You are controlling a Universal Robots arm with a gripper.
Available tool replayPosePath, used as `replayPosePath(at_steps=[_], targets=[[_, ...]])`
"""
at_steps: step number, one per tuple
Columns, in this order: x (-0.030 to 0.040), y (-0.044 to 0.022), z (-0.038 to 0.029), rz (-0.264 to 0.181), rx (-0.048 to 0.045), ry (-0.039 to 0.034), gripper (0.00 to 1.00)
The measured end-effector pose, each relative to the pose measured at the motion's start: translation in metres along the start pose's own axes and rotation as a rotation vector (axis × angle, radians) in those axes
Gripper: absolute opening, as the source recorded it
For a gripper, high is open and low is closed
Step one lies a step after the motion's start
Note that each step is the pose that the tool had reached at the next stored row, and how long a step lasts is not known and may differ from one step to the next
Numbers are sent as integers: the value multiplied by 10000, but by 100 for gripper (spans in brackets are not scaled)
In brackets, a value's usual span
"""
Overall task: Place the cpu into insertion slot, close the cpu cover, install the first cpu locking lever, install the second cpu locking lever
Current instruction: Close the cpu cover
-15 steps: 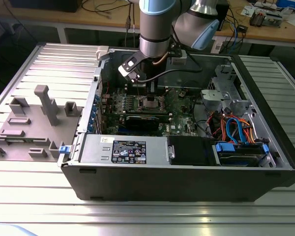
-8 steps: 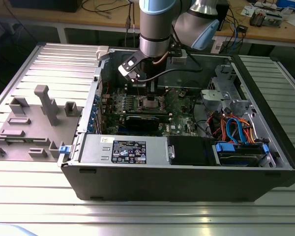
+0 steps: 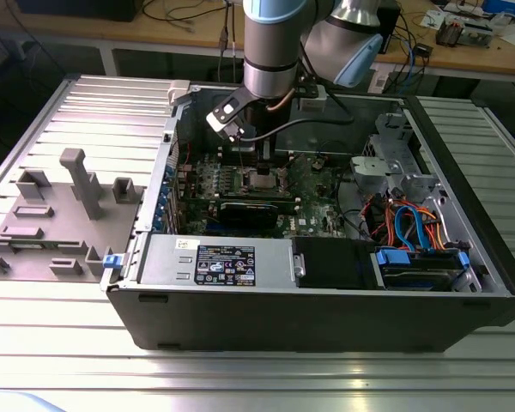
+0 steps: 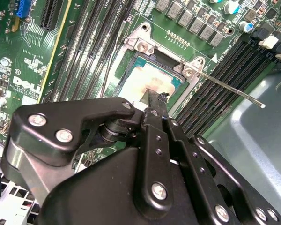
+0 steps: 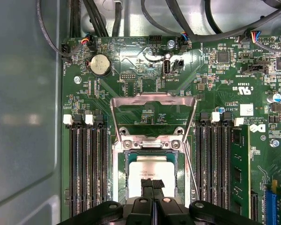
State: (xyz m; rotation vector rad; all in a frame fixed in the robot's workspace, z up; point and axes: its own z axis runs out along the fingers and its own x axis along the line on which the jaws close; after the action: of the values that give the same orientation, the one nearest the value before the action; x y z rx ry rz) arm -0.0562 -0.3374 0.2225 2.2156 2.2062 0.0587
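1. First wrist view: the cpu (image 5: 150,165) lies flat in the insertion slot (image 5: 150,145).
2. The gripper (image 5: 152,183) has its fingers pressed together, right over the cpu.
3. The cpu cover (image 5: 153,97) stands open.
4. Exterior view: the insertion slot sits at 10 o'clock from the middle of the computer case (image 3: 326,318).

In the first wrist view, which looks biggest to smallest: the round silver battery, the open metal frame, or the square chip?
1. The open frame, the cpu cover
2. The chip, the cpu, partly hidden
3. The round battery
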Motion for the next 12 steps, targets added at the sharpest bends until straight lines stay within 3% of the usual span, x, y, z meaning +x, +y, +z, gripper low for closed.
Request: replayPosePath(at_steps=[12], targets=[[0, 1, -19, -1, -1, -40, 11]])
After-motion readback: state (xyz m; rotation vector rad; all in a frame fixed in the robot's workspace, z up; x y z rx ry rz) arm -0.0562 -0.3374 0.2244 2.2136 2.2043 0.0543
